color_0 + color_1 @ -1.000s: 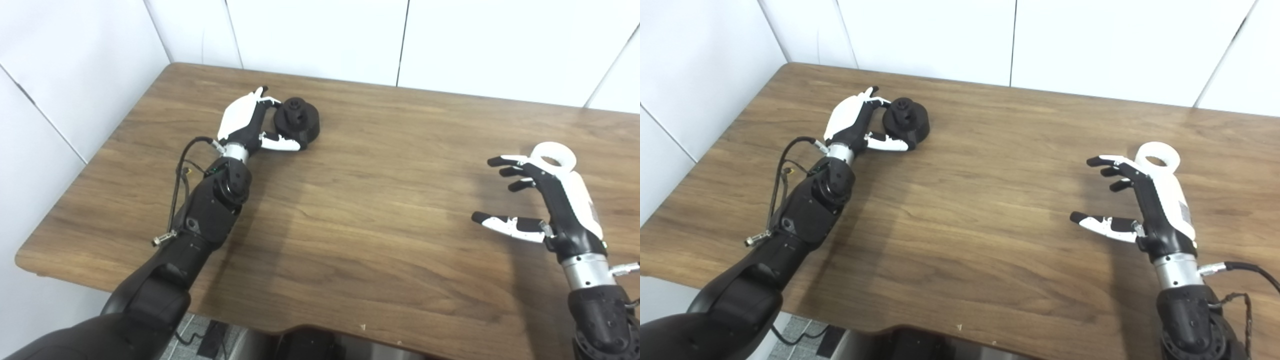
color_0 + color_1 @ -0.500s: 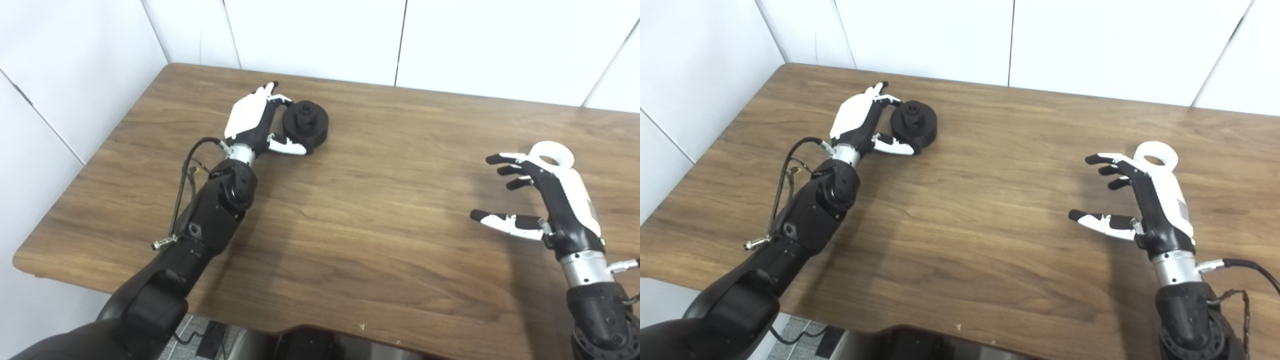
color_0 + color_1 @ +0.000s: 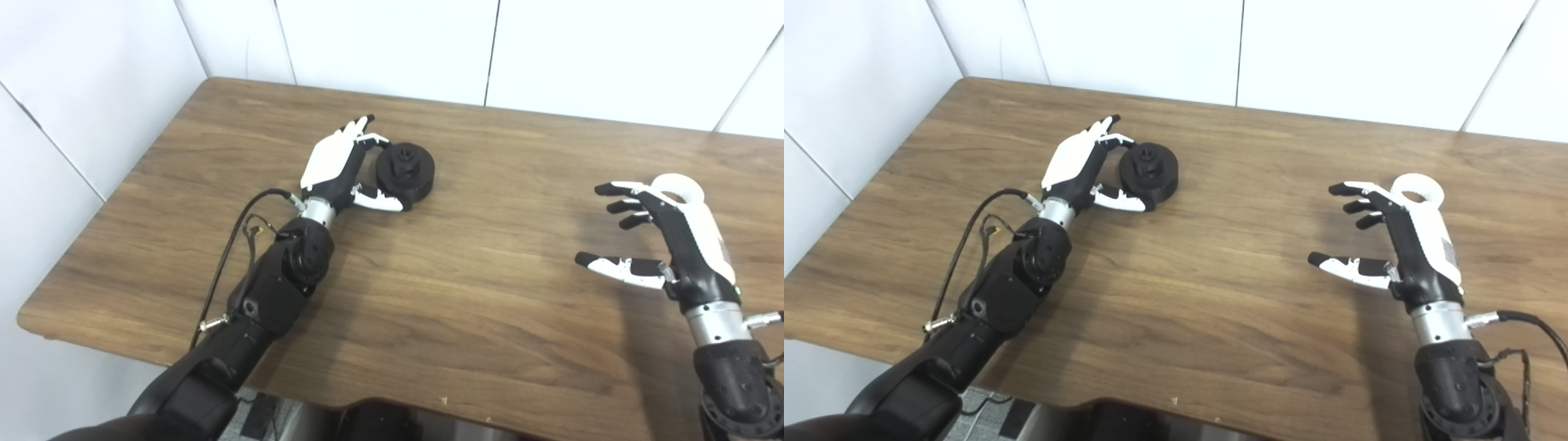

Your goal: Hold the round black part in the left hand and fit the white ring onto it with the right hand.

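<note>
The round black part [image 3: 407,174] sits on the wooden table [image 3: 465,294] left of centre, its hub facing up. My left hand [image 3: 337,162] is shut on it, fingers over its far edge and thumb against its near side. The white ring [image 3: 689,184] lies flat on the table at the right. My right hand [image 3: 674,239] hovers just in front of the ring, part open, fingers spread and thumb out to the left, holding nothing. That hand hides the ring's near edge.
White wall panels [image 3: 392,43] stand behind the table and along its left side. The table's front edge [image 3: 380,398] runs close to my body. A cable [image 3: 236,233] loops beside the left forearm.
My left hand has slid to the right and nearer, bringing the black part with it. The right hand has barely shifted and stays part open by the ring.
</note>
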Tool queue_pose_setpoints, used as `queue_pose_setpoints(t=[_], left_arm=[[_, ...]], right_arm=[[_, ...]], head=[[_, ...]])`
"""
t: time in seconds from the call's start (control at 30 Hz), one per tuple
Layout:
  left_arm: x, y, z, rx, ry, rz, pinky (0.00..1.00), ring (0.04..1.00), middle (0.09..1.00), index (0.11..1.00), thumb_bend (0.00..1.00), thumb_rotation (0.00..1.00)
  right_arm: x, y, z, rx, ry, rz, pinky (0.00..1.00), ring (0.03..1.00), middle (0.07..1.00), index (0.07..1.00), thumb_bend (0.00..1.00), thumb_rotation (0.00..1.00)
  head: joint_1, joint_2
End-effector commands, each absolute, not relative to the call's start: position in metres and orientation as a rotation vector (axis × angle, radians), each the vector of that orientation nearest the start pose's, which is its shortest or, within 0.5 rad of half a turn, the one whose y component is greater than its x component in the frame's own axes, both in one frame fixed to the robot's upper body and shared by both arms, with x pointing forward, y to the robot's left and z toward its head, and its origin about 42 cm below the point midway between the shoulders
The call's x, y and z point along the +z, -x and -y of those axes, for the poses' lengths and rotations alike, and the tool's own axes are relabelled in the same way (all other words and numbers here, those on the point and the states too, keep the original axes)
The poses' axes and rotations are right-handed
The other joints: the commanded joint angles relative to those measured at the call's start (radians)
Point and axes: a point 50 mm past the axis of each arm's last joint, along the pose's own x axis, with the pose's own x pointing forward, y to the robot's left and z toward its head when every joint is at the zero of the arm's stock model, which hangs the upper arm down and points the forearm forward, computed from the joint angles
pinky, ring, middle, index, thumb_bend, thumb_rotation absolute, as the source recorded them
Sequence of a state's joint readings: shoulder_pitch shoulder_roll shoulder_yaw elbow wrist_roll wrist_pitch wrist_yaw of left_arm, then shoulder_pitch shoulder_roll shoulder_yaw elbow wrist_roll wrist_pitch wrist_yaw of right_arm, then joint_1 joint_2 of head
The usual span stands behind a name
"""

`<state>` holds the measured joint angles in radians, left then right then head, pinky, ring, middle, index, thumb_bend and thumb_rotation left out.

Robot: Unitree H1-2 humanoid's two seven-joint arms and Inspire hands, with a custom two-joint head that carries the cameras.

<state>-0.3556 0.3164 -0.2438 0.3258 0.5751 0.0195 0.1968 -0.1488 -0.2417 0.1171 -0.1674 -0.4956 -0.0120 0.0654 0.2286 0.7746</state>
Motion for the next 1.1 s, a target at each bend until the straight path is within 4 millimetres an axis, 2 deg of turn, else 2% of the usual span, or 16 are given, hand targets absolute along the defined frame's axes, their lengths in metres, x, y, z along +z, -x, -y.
queue_pose_setpoints(t=[0.0,0.47,0.93,1.07], left_arm=[[0.128,-0.389,-0.244,-0.098,-0.953,0.155,1.00,1.000,1.000,0.613,0.90,0.29],[0.131,-0.364,-0.210,-0.294,-0.929,0.197,1.00,1.000,1.000,0.622,0.91,0.27],[0.125,-0.334,-0.174,-0.471,-0.947,0.268,1.00,1.000,1.000,0.614,0.96,0.36],[0.124,-0.325,-0.164,-0.517,-0.947,0.291,1.00,1.000,1.000,0.613,0.96,0.35]], right_arm=[[0.206,-0.329,0.233,0.122,0.743,0.408,0.58,0.698,0.771,0.727,0.75,0.14],[0.209,-0.330,0.232,0.108,0.738,0.408,0.58,0.700,0.776,0.729,0.75,0.17],[0.212,-0.327,0.230,0.102,0.735,0.411,0.58,0.705,0.777,0.731,0.75,0.15],[0.212,-0.325,0.228,0.102,0.735,0.403,0.58,0.705,0.778,0.731,0.74,0.17]], head=[[0.001,0.000],[-0.028,0.005],[-0.061,0.017],[-0.070,0.020]])
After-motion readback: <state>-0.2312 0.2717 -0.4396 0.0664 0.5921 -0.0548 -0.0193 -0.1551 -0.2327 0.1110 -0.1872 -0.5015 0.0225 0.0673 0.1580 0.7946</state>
